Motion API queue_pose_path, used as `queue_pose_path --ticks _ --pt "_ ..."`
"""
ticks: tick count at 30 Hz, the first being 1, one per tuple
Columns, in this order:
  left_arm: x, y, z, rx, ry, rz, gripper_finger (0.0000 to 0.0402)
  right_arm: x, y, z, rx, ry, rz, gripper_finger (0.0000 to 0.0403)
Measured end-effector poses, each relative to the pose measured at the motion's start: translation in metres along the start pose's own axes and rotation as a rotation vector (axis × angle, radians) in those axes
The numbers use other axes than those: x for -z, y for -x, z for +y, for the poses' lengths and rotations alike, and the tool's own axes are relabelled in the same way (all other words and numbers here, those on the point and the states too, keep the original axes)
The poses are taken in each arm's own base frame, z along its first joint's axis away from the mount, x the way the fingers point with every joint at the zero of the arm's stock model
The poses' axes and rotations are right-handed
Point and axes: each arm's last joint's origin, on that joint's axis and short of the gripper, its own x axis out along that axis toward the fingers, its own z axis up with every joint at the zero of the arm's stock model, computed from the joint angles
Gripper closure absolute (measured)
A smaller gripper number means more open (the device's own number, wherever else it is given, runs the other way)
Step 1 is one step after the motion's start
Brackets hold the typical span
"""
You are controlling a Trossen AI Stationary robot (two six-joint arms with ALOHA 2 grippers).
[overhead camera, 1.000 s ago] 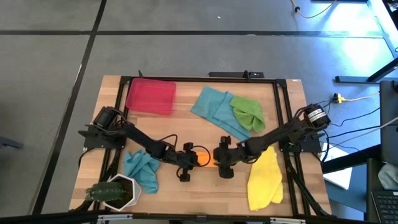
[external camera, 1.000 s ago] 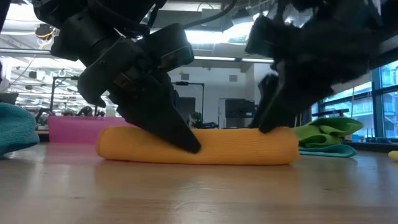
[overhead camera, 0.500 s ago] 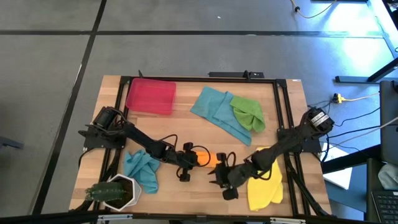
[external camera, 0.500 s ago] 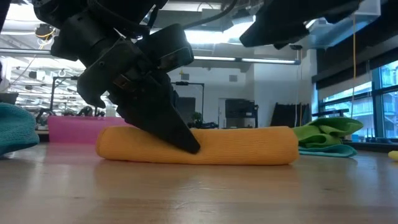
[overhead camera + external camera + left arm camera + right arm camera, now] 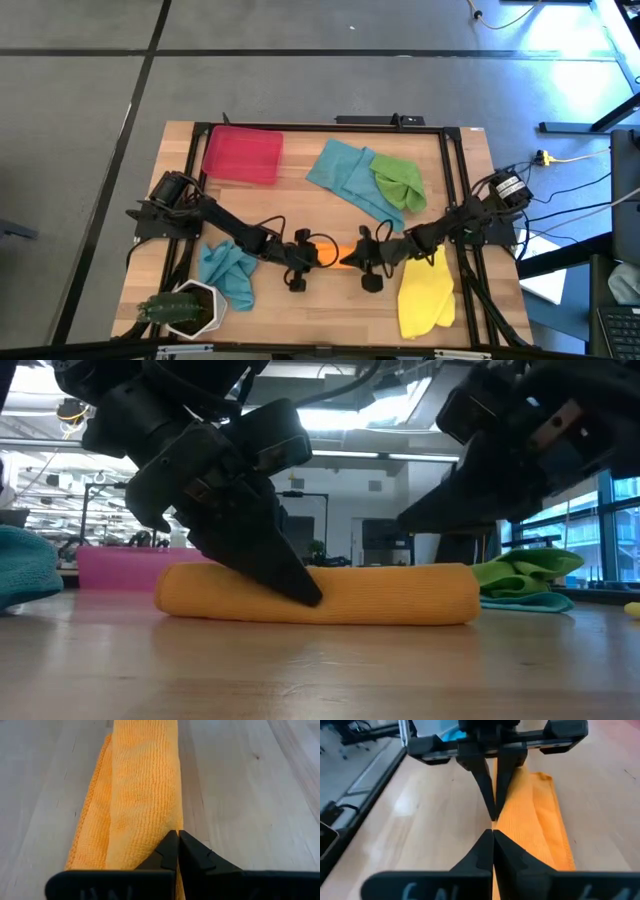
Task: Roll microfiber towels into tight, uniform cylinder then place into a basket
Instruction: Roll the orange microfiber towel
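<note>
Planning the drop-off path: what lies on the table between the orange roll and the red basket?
Bare wood, with the left gripper and its cables over it, in the high view, between the orange roll and the red basket.

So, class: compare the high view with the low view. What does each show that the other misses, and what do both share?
Only the high view shows the whole yellow towel, the plant pot and the full spread of the table. Only the low view shows the room behind and that the orange towel lies as a rolled cylinder on the wood. Both show the orange roll with the shut left gripper at the middle and the shut right gripper at one end, plus the red basket.
</note>
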Motion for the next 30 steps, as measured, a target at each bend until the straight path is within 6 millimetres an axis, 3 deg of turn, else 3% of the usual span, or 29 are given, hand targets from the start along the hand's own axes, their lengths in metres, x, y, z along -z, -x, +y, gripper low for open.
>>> queue_pose_path --ticks 7,11,21,30 --pt "-0.001 0.0 0.002 -0.005 0.007 -0.001 0.0397 -0.007 -0.004 0.007 -0.031 0.006 -0.019 0.0395" --pt "-0.001 0.0 0.002 -0.005 0.007 -0.001 0.04 0.0 -0.013 0.009 -0.03 0.02 0.009 0.0395" --pt "-0.001 0.0 0.002 -0.005 0.014 0.001 0.04 0.013 -0.028 -0.018 0.112 -0.069 0.047 0.0394" --pt "-0.001 0.0 0.002 -0.005 0.014 0.001 0.0388 0.015 -0.028 -0.023 0.164 -0.101 0.071 0.0394"
